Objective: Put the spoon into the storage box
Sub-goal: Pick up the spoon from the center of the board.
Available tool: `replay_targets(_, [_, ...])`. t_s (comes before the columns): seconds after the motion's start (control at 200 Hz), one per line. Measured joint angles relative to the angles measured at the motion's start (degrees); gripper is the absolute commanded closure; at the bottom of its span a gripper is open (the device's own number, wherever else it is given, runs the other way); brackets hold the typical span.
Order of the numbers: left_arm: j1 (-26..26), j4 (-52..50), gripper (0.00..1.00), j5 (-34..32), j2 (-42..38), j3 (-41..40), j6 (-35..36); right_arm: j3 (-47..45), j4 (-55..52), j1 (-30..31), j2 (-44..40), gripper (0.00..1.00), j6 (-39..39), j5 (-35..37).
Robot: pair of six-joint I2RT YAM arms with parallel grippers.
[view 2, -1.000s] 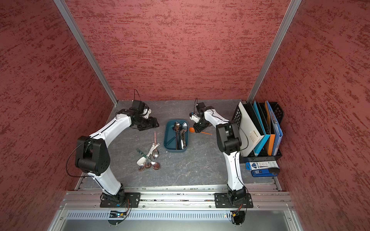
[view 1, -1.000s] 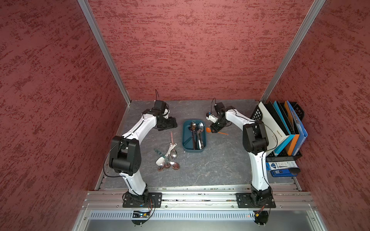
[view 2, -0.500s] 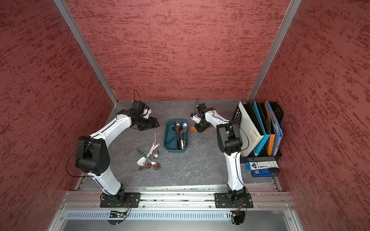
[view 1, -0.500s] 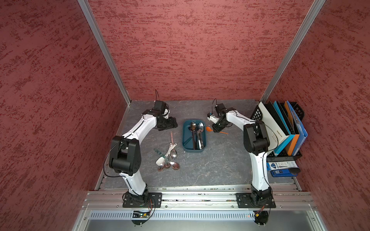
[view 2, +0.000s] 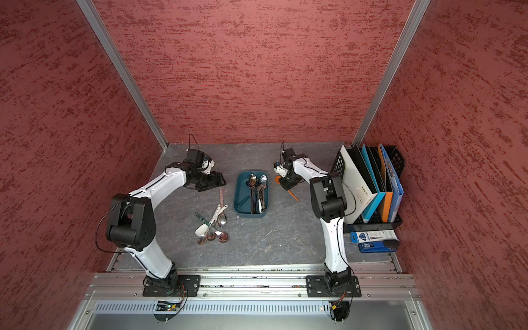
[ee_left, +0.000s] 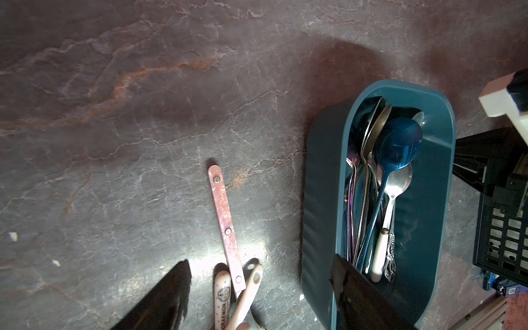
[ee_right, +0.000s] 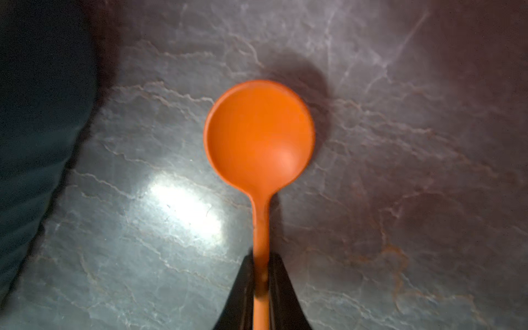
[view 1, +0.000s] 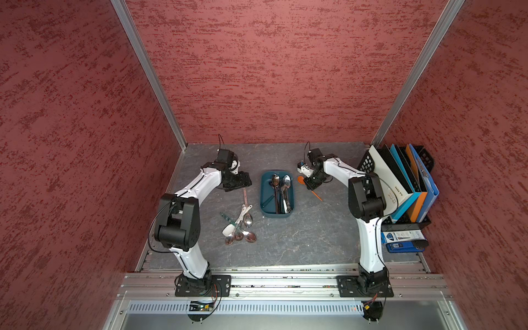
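The right gripper (ee_right: 261,258) has been clamped on the orange spoon (ee_right: 258,134), apparently unlifted. Several are stored in the box (view 1: 264,211) already; a pile (view 1: 240,225) is left by the spread, empty left gripper (ee_left: 260,260).

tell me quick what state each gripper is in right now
left gripper: open, holding nothing
right gripper: closed on the handle of the orange spoon
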Motion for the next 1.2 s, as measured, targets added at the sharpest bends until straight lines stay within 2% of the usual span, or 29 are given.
replay_targets(0.326, [0.8, 1.6, 0.19, 0.7, -1.2, -0.7, 0.0, -4.8, 0.9, 1.9, -3.2, 0.99, 5.2, 1.8])
replay_targets(0.531, [1.5, 1.6, 0.19, 1.1, -1.2, -0.7, 0.0, -8.0, -0.5, 2.6, -6.3, 1.0, 11.7, 1.2])
replay_targets(0.887, [3.8, 1.8, 0.19, 1.7, -1.5, -0.7, -2.2, -9.7, -0.7, 3.6, -20.0, 1.0, 26.2, -1.1])
replay_targets(1.017, [4.6, 2.2, 0.19, 2.5, -1.5, -0.7, -3.4, -8.3, -0.7, 6.7, -20.7, 1.0, 31.6, -2.7])
replay_targets(1.202, [5.6, 3.1, 0.19, 2.9, -1.5, -1.9, -4.5, -4.3, 0.5, 12.5, -17.3, 1.0, 38.4, -5.3])
